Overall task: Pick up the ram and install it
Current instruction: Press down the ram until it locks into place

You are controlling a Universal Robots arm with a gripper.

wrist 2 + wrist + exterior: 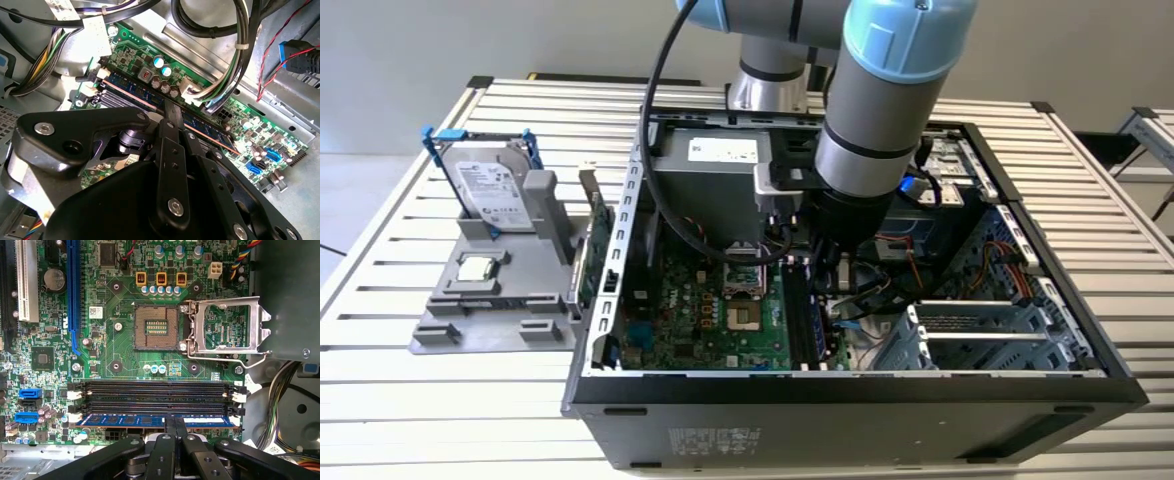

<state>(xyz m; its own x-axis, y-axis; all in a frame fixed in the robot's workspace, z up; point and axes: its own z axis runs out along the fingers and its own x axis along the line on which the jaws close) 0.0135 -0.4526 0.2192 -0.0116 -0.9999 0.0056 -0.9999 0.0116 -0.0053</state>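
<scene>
The grey and light-blue robot arm [881, 110] reaches down into the open black computer case [854, 400], which lies on its side on a slatted metal table [400, 380]. Its black gripper [175, 426] sits low over the green motherboard [125, 360], and in both wrist views the two slim black fingers [171, 112] stand close together, pinched narrowly on the top edge of the ram [130, 420], a long flat dark blue stick with small black chips. The ram stands upright in the outermost black slot, the one farthest from the open square processor socket [156, 326], with the empty black memory slots [150, 396] lying parallel between it and the socket. The socket's silver retention frame [227, 327] is swung open beside it. On the exterior view's left, outside the case, a grey plastic holder [487, 300] carries a silver hard drive in a blue frame [491, 185] and a small square silver chip [478, 268]
</scene>
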